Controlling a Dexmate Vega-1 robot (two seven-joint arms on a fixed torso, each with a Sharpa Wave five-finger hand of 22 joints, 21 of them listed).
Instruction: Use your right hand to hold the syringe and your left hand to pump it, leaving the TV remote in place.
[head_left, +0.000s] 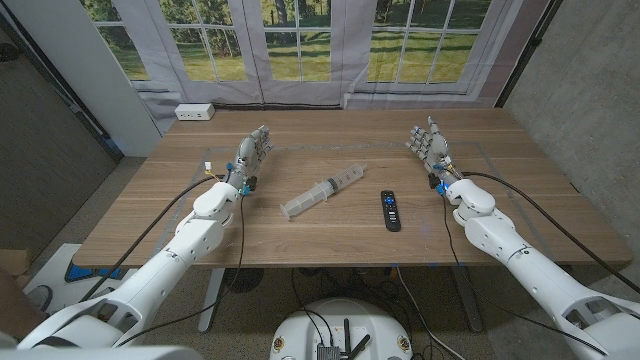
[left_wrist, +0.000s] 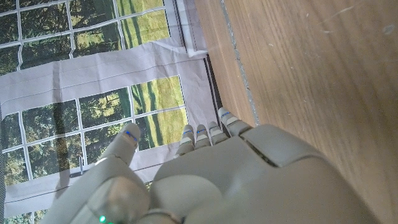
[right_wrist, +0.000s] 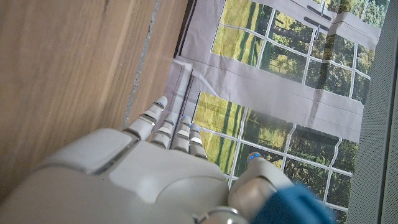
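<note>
Two robot hands I steer, left hand (head_left: 254, 150) and right hand (head_left: 428, 141) both empty with fingers apart over the table's (head_left: 180, 215) back half, syringe (head_left: 322, 190) lying mid-table, TV remote (head_left: 390, 210) just beside it.

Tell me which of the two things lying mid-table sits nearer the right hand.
The black TV remote. It lies on the right hand's side of the clear syringe, which rests closer to the table's middle.

The robot's two arms are cased in smooth white rounded shells, with black cables running along each forearm. The left hand (head_left: 254, 148) and right hand (head_left: 430, 141) are pale grey with segmented fingers tipped in blue. Blue fittings and small coloured wires sit at both wrists.
</note>
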